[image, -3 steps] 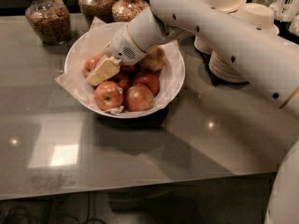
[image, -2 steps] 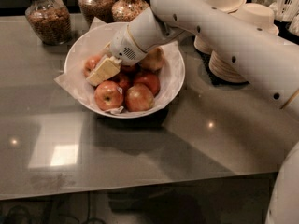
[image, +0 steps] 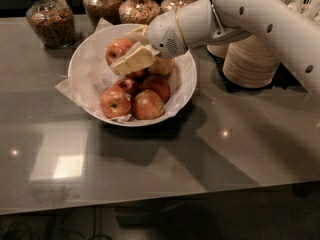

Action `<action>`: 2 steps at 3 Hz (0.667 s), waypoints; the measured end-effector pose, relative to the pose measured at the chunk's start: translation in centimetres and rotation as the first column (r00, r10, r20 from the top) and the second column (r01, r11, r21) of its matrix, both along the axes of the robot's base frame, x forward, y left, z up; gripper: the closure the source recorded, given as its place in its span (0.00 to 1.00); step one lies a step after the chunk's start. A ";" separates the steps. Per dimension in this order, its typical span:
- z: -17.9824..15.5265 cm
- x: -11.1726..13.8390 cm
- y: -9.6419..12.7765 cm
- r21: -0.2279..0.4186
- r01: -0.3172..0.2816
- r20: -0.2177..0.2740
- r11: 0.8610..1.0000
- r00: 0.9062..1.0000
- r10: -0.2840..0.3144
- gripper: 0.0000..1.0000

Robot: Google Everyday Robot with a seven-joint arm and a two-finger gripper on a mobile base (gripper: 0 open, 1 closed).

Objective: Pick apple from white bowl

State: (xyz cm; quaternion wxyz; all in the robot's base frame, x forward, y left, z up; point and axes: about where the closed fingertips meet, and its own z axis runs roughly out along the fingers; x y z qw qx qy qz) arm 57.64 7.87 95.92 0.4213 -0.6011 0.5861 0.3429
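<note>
1. Claw position. My claw (image: 122,54) is over the rear left part of the white bowl (image: 186,86), reached in from the right by my white arm (image: 250,14). One pale yellow finger (image: 132,60) lies slanted below and to the right of the apple; the other shows as a tan edge just above it.

2. Claw state. The claw is clenched on the apple (image: 116,48), with the fruit seated between the two fingers.

3. Task object. The apple is red-orange with pale streaks. It hangs in my claw, lifted off the floor of the bowl, above the rest of the fruit and apart from it.

4. Bowl contents. The bowl is lined with crinkled white paper (image: 70,86) that spills over the left rim. Two red apples (image: 115,101) rest at the front edge, two darker ones behind them, and a paler tan apple (image: 162,66) lies just under my wrist.

5. Surroundings. The bowl stands on the grey glossy desk (image: 200,154). Four glass jars (image: 50,19) of brown contents line the back edge. A stack of beige ribbed paper bowls (image: 250,59) stands to the right of the bowl, partly behind my arm.
</note>
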 end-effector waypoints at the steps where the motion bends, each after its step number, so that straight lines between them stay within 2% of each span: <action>1: 3.0 -1.1 -3.7 0.052 0.017 0.043 0.999 0.999 -0.019 1.00; 2: 4.8 -2.7 -6.9 0.014 0.000 0.065 1.000 0.998 -0.001 1.00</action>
